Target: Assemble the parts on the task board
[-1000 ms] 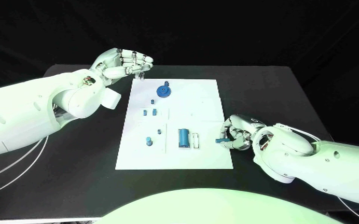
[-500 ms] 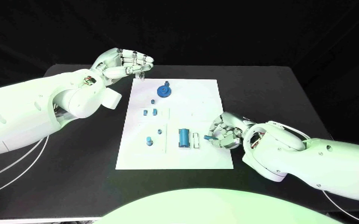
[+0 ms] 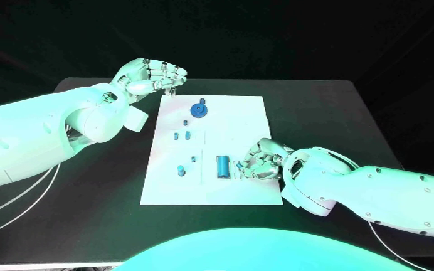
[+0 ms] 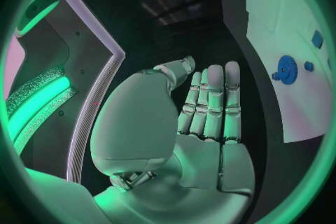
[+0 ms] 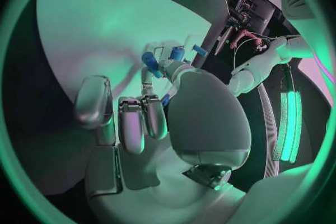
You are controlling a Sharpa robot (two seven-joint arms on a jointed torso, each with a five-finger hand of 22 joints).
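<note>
I have the task board (image 3: 217, 183) as my reference, a white plate in the middle of the black table (image 3: 335, 108). My right hand (image 3: 258, 160) sits over the board's right side near the front, fingers curled down just beside the blue cylinder (image 3: 221, 166) that lies on the board. In the right wrist view the fingers (image 5: 143, 117) bend toward a small blue part (image 5: 150, 60) at their tips, with other blue pieces close around it; I cannot tell whether that hand actually has hold of the part or only touches it.

My left hand (image 3: 149, 78) hovers off the board's far left corner, above the table. In the left wrist view I see its fingers (image 4: 213, 101) straight and side by side, the thumb apart from them, nothing in the palm.

On the board, the blue gear (image 3: 199, 108) stands near the far edge; the left wrist view shows it too (image 4: 285, 70). Small blue pegs (image 3: 182, 136) sit between the gear and the cylinder, toward the board's left side, and another short blue part (image 3: 180, 170) lies left of the cylinder near the front
</note>
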